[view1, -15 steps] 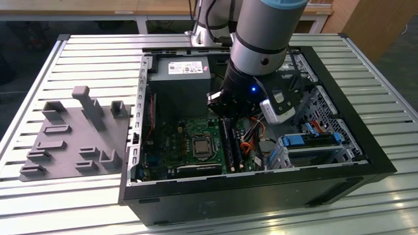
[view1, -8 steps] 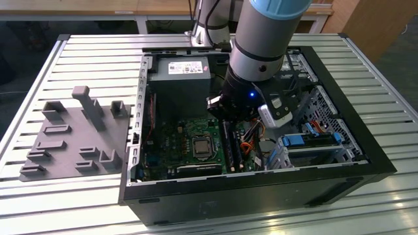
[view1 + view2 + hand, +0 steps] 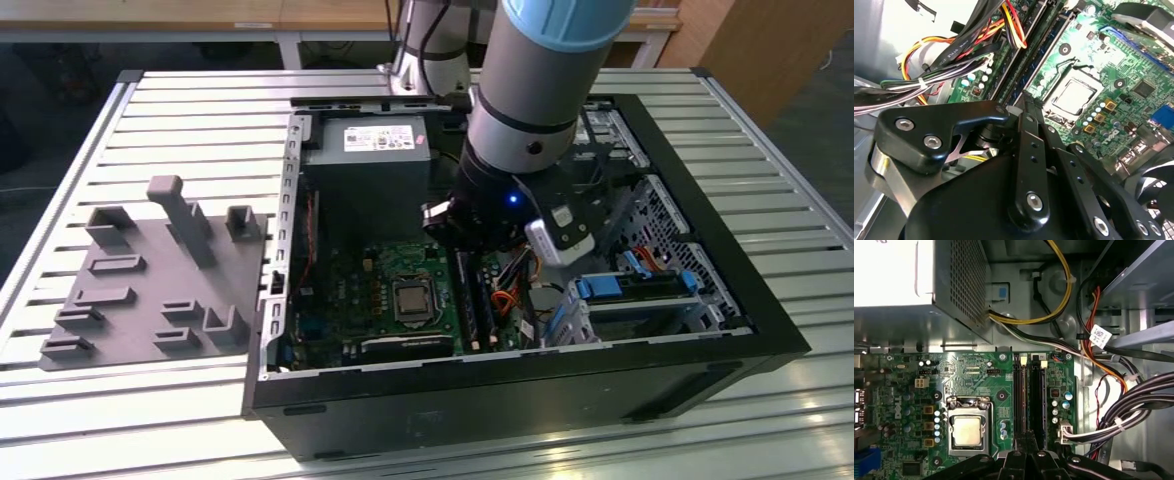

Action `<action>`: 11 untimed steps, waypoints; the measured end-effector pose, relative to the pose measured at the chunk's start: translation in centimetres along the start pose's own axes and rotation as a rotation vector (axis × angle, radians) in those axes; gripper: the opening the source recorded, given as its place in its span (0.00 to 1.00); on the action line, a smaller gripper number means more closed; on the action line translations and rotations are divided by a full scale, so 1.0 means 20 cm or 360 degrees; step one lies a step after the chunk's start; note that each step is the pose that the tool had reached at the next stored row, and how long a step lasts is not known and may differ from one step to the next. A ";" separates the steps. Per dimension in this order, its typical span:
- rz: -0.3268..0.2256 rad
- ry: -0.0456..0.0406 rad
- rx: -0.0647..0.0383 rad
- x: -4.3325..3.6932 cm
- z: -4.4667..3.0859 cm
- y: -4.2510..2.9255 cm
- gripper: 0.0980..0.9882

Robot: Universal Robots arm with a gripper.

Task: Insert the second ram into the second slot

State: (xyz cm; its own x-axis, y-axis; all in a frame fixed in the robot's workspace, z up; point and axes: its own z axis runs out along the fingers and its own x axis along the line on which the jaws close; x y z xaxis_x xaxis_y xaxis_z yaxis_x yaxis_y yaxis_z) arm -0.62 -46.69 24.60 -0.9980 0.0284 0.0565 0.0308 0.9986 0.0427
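Observation:
My gripper (image 3: 470, 245) reaches down into the open computer case (image 3: 534, 375), over the motherboard. Its fingers are shut together, and their tips (image 3: 1026, 436) sit at one end of the two long black memory slots. A thin blue strip, the ram (image 3: 1019, 400), stands edge-on in the slot nearer the CPU socket (image 3: 966, 430). Beside it, the other slot (image 3: 1037, 400) looks dark. In the second wrist view the gripper (image 3: 1024, 100) points along the blue ram edge (image 3: 1039, 62). I cannot tell whether the fingertips touch the ram.
A grey power supply (image 3: 363, 150) fills the far end of the case. Bundled cables (image 3: 1134, 405) run close beside the slots. Drive bays with light-blue clips (image 3: 601, 285) are at the exterior view's right. A grey fixture plate (image 3: 147, 280) lies on the slatted table outside the case.

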 end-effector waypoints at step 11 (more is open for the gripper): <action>0.0000 0.0000 0.0000 -0.003 0.061 -0.003 0.01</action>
State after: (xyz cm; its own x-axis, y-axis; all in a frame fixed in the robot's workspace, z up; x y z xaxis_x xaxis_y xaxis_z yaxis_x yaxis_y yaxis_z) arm -0.62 -46.70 23.37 -0.9980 0.0284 0.0565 0.0308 0.9986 0.0427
